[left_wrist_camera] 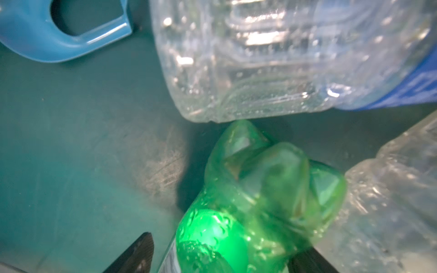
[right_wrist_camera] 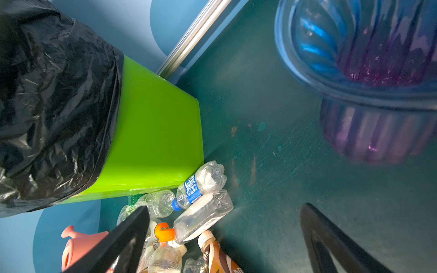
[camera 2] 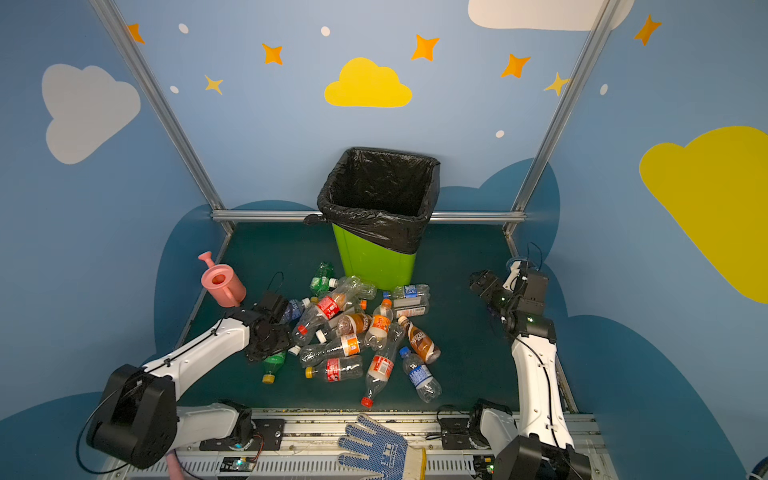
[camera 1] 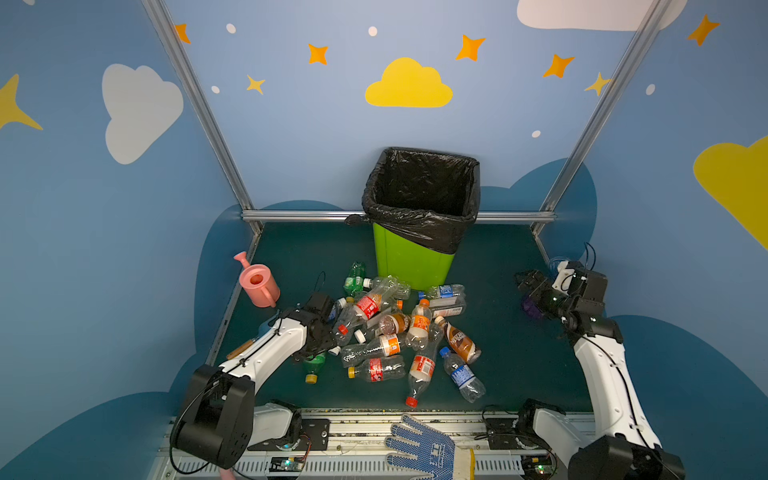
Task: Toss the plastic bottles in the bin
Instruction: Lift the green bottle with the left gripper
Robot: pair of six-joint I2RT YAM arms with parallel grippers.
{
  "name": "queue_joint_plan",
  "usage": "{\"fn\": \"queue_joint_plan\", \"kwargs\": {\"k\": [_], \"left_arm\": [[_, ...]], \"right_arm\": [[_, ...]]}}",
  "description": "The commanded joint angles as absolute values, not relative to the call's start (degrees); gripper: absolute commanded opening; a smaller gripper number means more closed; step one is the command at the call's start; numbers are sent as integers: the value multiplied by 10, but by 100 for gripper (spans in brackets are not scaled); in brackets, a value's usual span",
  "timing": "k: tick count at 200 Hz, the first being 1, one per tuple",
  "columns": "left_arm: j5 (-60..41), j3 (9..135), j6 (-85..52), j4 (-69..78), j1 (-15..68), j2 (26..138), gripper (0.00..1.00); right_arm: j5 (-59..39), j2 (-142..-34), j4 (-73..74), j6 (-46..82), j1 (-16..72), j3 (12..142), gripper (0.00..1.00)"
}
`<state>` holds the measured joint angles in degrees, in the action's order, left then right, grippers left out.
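Left wrist view: straddling the base of the green bottle (left_wrist_camera: 260,189) with the left gripper (left_wrist_camera: 224,248), jaws partly open, a strip of table (left_wrist_camera: 82,165) showing beside one finger (left_wrist_camera: 139,253); no firm hold to be seen. In both top views, lying flat at the left edge of the bottles (camera 1: 390,332), yellow cap toward the robot. Heaped on the table just in front of the bin (camera 1: 411,257); none visible inside it. Hovering with the right gripper (right_wrist_camera: 225,210) wide open and empty, well right of the heap, near the vase (right_wrist_camera: 354,71).

Looks like the grasp step of an early pick. Next: close squarely on the green body, lift clear of the bottles touching it, carry above the black-lined rim, release. Thin, crumpled plastic; likely to buckle or slip under a hard squeeze.
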<state>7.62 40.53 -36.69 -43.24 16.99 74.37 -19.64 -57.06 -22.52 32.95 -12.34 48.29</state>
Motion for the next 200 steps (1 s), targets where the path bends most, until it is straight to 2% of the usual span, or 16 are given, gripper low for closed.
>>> {"fn": "queue_joint_plan", "kwargs": {"k": [1,68,123,152,200], "left_arm": [[83,416,-354,-439,168,760,85],[65,416,-337,-432,168,762,76],[47,409,-330,-427,168,750,59],[41,408,-336,-427,168,740,56],[91,434,-361,-459,168,619,55]], "right_arm": [[-203,-571,-223,320,-129,477,98],[-207,-570,-224,321,-136,474,98],[-210,-569,-226,318,-149,475,98],[-212,-564,-229,317,-154,475,98],[-217,-562,-229,318,-168,476,98]]}}
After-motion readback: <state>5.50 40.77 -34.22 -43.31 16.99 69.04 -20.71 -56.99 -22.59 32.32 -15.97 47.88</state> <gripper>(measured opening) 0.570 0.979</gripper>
